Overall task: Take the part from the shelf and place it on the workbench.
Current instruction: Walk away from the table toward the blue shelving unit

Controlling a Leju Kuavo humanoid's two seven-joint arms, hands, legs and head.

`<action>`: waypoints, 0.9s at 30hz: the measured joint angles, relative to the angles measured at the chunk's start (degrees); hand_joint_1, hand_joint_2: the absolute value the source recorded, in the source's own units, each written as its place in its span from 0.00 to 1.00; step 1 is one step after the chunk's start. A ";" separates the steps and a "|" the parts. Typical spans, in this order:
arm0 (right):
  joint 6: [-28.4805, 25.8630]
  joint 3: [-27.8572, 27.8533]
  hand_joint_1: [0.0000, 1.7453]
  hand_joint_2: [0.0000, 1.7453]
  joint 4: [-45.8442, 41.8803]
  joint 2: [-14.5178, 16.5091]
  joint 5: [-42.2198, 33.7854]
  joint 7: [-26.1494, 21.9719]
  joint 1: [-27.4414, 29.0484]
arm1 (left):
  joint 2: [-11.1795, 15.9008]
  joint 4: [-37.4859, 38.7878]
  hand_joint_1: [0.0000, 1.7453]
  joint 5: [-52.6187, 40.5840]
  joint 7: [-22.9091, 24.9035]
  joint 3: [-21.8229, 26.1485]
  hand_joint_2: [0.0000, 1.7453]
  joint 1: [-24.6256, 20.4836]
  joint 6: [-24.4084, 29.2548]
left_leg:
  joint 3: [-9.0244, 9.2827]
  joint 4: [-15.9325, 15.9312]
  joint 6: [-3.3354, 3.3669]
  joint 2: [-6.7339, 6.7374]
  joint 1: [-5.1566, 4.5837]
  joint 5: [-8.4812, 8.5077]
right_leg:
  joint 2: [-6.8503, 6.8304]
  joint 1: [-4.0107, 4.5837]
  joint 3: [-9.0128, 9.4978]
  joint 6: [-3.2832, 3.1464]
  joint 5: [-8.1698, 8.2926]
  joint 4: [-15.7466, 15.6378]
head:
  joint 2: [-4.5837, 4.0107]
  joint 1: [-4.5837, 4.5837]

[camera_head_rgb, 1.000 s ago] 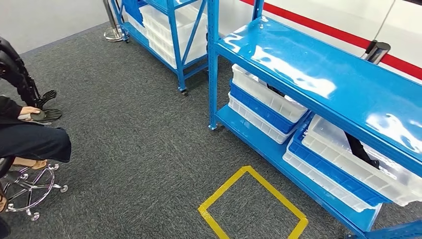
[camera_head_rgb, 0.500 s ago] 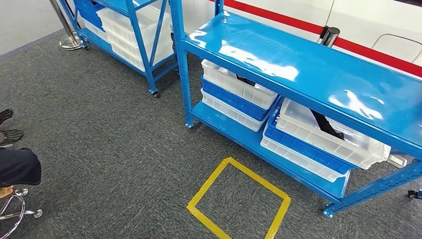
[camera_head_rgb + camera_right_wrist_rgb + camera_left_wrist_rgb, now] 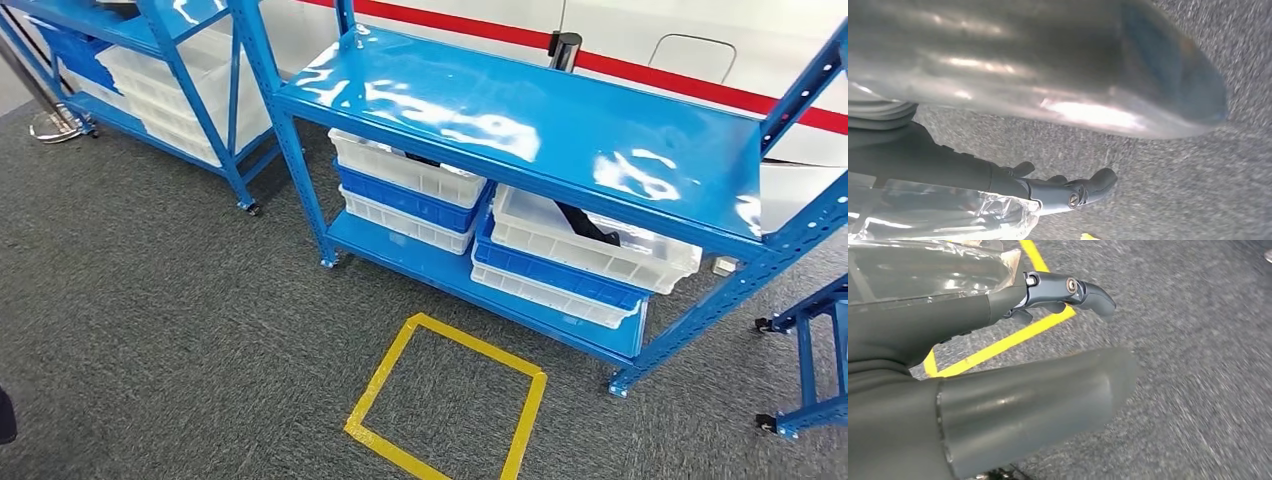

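**Mia:** Since the big blue shelf [image 3: 520,130] stands right ahead, where is the part the robot wants?

**Ben:** Low down. Under the shiny top there are white boxes stacked on blue ones. The white box [image 3: 590,240] on the right has a long black part [image 3: 585,224] lying tilted inside it. Another dark bit peeks out of the white box on the left [image 3: 405,170], but it is too hidden to tell what it is.

**Mia:** Will the part be hard to lift?

**Ben:** It looks stiff and thin, like a bar, so it likely won't bend. It seems light enough for one hand. It may be smooth and slip, so a hold near the middle looks safest. The top shelf hangs over the box, so the hand must reach in low.

**Mia:** What about the yellow square [image 3: 447,398] on the floor?

**Ben:** It sits on the grey carpet just in front of the shelf, maybe a spot to stand on.

**Mia:** And the hands?

**Ben:** Both arms hang down over the carpet. The left hand [image 3: 1048,295] holds nothing, with fingers a bit bent and apart. The right hand [image 3: 1058,187] is the same, loose and holding nothing.
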 joint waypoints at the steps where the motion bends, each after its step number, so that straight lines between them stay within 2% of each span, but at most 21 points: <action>1: 0.03 0.00 0.00 0.00 0.00 0.05 0.00 -0.01 -0.06 | 0.04 0.00 0.00 -0.01 0.00 0.02 0.00 -0.01 0.00 | 1.72 -3.82 0.32 -1.38 0.00 1.69 | 0.70 0.17 -0.01 0.06 0.02 0.06 | 0.00 0.02; 3: 0.09 0.00 0.00 0.00 -0.01 0.12 0.01 -0.01 -0.21 | 0.12 0.00 0.00 -0.01 -0.03 0.08 0.00 0.02 0.02 | 3.50 -7.95 0.72 -3.10 -0.15 3.00 | 1.90 0.22 -0.38 0.42 0.18 0.14 | 0.00 0.03; 5: 0.12 0.00 0.00 0.00 -0.01 0.11 0.04 0.00 -0.22 | 0.13 0.01 0.00 0.07 -0.07 0.14 0.00 0.04 0.04 | 3.55 -8.31 1.00 -2.12 -0.46 3.10 | 3.00 0.16 -1.08 1.15 0.47 0.03 | 0.00 0.03; 6: 0.12 0.00 0.00 0.00 0.00 0.13 0.07 0.00 -0.17 | 0.09 0.01 0.00 0.10 -0.08 0.16 0.00 0.00 0.04 | 3.65 -8.66 1.29 -1.48 -0.50 3.38 | 2.69 0.13 -1.44 1.46 0.42 0.29 | 0.00 0.03; 8: 0.12 0.00 0.00 0.00 0.00 0.10 0.11 0.05 -0.21 | -0.02 0.01 0.00 0.14 -0.13 0.17 0.00 -0.05 0.04 | 3.82 -9.47 1.99 0.04 -0.39 3.93 | 0.03 0.21 -3.19 1.61 -1.24 3.27 | 0.00 0.25; 9: 0.11 0.00 0.00 0.00 0.00 0.05 0.14 0.11 -0.31 | -0.05 0.01 0.00 0.13 -0.17 0.18 0.00 -0.03 0.03 | 3.84 -9.67 2.22 0.92 -0.39 4.08 | -1.69 0.16 -4.74 1.46 -2.89 6.49 | 0.00 0.37; 10: 0.10 0.00 0.00 0.00 0.00 -0.01 0.15 0.20 -0.41 | -0.05 0.01 0.00 0.10 -0.20 0.19 0.00 0.03 0.03 | 3.77 -9.71 2.37 1.78 -0.42 4.08 | -2.71 0.15 -6.73 1.38 -4.72 10.38 | 0.00 0.50; 11: 0.09 0.00 0.00 0.00 0.00 -0.05 0.15 0.27 -0.45 | -0.06 0.01 0.00 0.07 -0.21 0.20 0.00 0.08 0.02 | 3.68 -9.69 2.44 2.71 -0.44 4.07 | -3.10 0.03 -8.52 1.48 -6.17 14.07 | 0.00 0.53; 12: 0.08 0.00 0.00 0.00 0.00 -0.07 0.15 0.36 -0.38 | -0.09 0.01 0.00 0.01 -0.22 0.21 0.00 0.10 0.01 | 3.63 -9.67 2.41 3.59 -0.42 4.05 | -3.32 -0.14 -9.48 1.86 -6.78 16.22 | 0.00 0.53; 13: 0.06 0.00 0.00 0.00 0.00 -0.10 0.15 0.42 -0.27 | -0.14 0.01 0.00 -0.05 -0.23 0.21 0.00 0.08 -0.01 | 3.60 -9.64 2.31 4.40 -0.36 4.01 | -3.59 -0.36 -9.23 2.48 -6.46 16.11 | 0.00 0.54; 14: 0.04 0.00 0.00 0.00 0.00 -0.16 0.15 0.45 -0.17 | -0.21 0.01 0.00 -0.09 -0.23 0.21 0.00 0.07 -0.02 | 3.64 -9.57 2.14 5.17 -0.25 3.92 | -4.08 -0.65 -7.71 3.24 -5.35 13.58 | 0.00 0.54; 15: 0.02 0.00 0.00 0.00 0.00 -0.22 0.17 0.48 -0.14 | -0.26 0.01 0.00 -0.13 -0.24 0.22 0.00 0.04 -0.04 | 3.74 -9.42 1.85 5.87 -0.19 3.76 | -5.21 -0.92 -5.28 3.99 -3.87 9.38 | 0.00 0.56; 16: 0.01 0.00 0.00 0.00 0.00 -0.23 0.20 0.48 -0.21 | -0.23 -0.01 0.00 -0.13 -0.23 0.22 0.00 0.02 -0.05 | 3.84 -9.17 1.44 6.52 -0.29 3.49 | -6.95 -1.04 -3.05 4.37 -2.56 5.37 | 0.00 0.64; 17: 0.01 0.00 0.00 0.00 -0.01 -0.23 0.25 0.49 -0.31 | -0.19 -0.02 0.00 -0.13 -0.23 0.23 0.00 0.00 -0.03 | 4.03 -8.95 0.96 7.11 -0.42 3.18 | -8.26 -1.03 -1.41 4.28 -1.60 2.46 | 0.00 0.69; 18: 0.01 0.00 0.00 0.00 -0.01 -0.21 0.33 0.49 -0.40 | -0.13 -0.03 0.00 -0.13 -0.21 0.25 0.00 -0.04 0.00 | 4.25 -8.78 0.53 7.70 -0.60 2.90 | -9.13 -0.94 -0.67 3.82 -1.12 1.00 | 0.00 0.64; 19: 0.01 0.00 0.00 0.00 -0.01 -0.20 0.43 0.50 -0.43 | -0.09 -0.04 0.00 -0.12 -0.18 0.25 0.00 -0.12 0.05 | 4.50 -8.72 0.16 8.31 -0.68 2.67 | -9.16 -0.78 -0.74 3.16 -0.98 0.82 | 0.00 0.54; 21: 0.01 0.00 0.00 0.00 -0.01 -0.21 0.63 0.50 -0.39 | -0.15 -0.04 0.00 -0.04 -0.08 0.28 0.00 -0.36 0.15 | 4.92 -8.63 -0.46 9.05 -0.33 2.26 | -7.61 -0.91 -0.88 1.97 -0.82 0.88 | 0.00 0.27; 23: 0.01 0.00 0.00 0.00 -0.01 -0.16 0.87 0.49 -0.41 | -0.25 -0.05 0.00 0.08 -0.01 0.43 0.00 -0.48 0.32 | 4.07 -6.06 -0.98 6.60 0.16 0.01 | -6.23 -1.18 -0.78 1.01 -0.46 0.81 | 0.00 0.20; 25: 0.02 0.00 0.00 0.00 0.00 -0.12 1.20 0.46 -0.53 | -0.31 -0.04 0.00 0.30 0.05 0.69 0.00 -0.34 0.62 | 0.96 0.94 -1.15 2.97 0.33 -4.22 | -4.81 -1.02 -0.98 0.40 -0.15 0.81 | 0.00 0.10; 26: 0.02 0.00 0.00 0.00 0.00 -0.14 1.34 0.46 -0.56 | -0.33 -0.04 0.00 0.43 0.07 0.84 0.00 -0.22 0.74 | -0.90 4.76 -1.14 2.12 0.33 -5.89 | -4.02 -0.82 -1.10 0.26 -0.09 0.83 | 0.00 0.06; 27: 0.04 0.00 0.00 0.00 0.00 -0.16 1.47 0.47 -0.54 | -0.33 -0.04 0.00 0.60 0.09 0.97 0.00 -0.13 0.84 | -2.30 7.36 -1.07 1.76 0.32 -6.57 | -3.22 -0.63 -1.14 0.17 -0.04 0.84 | 0.00 0.05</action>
